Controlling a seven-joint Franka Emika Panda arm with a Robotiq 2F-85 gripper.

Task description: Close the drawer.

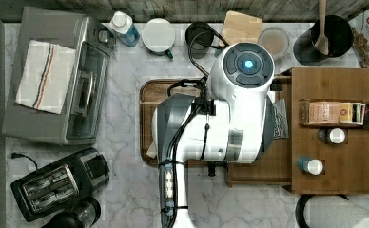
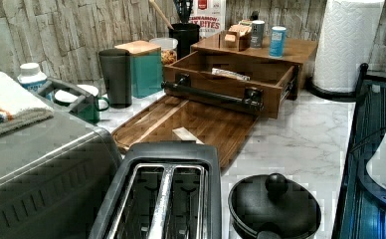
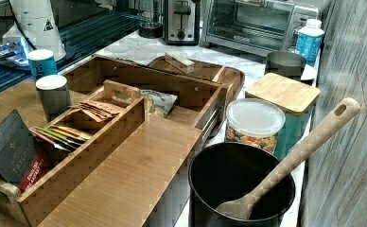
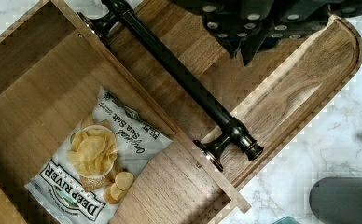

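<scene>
Medium-brown drawer (image 2: 221,82), black handle (image 4: 184,79)

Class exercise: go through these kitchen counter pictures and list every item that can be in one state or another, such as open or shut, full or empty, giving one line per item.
drawer: pulled open, not yet pushed in
chip bag: lying flat inside the drawer
toaster: slots empty
clear jar: lid on, contents inside
teal canister: wooden lid on
black pot: uncovered, wooden spoon standing in it
serving tray: flat on the counter, under the drawer front
</scene>
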